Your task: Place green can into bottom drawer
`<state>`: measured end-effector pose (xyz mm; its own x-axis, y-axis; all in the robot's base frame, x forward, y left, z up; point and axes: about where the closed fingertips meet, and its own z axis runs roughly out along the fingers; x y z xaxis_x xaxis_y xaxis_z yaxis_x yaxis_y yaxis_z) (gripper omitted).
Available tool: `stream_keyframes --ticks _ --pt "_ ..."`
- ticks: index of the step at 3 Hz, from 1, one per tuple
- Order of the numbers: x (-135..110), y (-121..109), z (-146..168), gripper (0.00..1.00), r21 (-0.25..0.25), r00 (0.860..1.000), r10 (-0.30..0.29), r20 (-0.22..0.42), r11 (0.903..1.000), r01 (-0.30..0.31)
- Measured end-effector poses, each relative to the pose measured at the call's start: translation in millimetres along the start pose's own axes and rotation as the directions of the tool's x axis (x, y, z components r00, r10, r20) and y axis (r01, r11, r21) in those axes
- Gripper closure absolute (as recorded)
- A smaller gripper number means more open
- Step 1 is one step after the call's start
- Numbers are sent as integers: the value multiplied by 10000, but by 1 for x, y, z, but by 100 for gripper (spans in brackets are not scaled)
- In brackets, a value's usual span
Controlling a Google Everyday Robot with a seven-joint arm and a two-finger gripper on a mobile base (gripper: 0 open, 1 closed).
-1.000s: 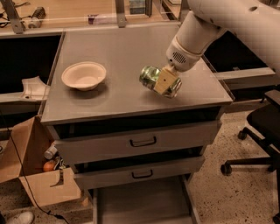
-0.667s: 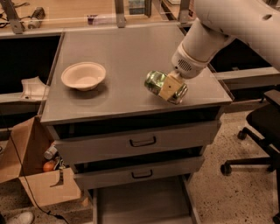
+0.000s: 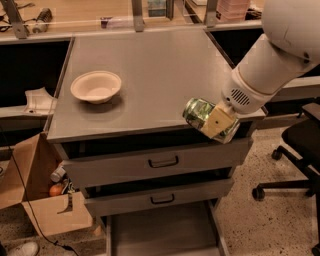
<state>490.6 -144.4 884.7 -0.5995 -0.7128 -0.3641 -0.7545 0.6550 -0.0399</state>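
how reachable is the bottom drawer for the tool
Likely yes: the tool holds the green can at the cabinet top's front edge, and the bottom drawer stands open below with the two upper drawers between.

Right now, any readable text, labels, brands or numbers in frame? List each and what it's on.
No text reads legibly.
green can, held in the gripper at the front right edge of the cabinet top: mottled print, lettering too blurred to read.
cardboard box: dark mark, not readable.
containers on the back shelf: too blurred to read.
cream bowl: no markings visible.
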Motion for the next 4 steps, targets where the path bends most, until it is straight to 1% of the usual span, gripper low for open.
stream_keyframes --ticks 1,2,3,4 --pt "0 0 0 100 1 10000 5 -2 10000 -5" --pt "33 2 4 100 109 9977 620 -279 9980 -617" --pt "58 9 4 100 138 9937 970 -565 9952 -964" --pt "84 31 6 100 -186 9889 1061 -1043 9939 -1086"
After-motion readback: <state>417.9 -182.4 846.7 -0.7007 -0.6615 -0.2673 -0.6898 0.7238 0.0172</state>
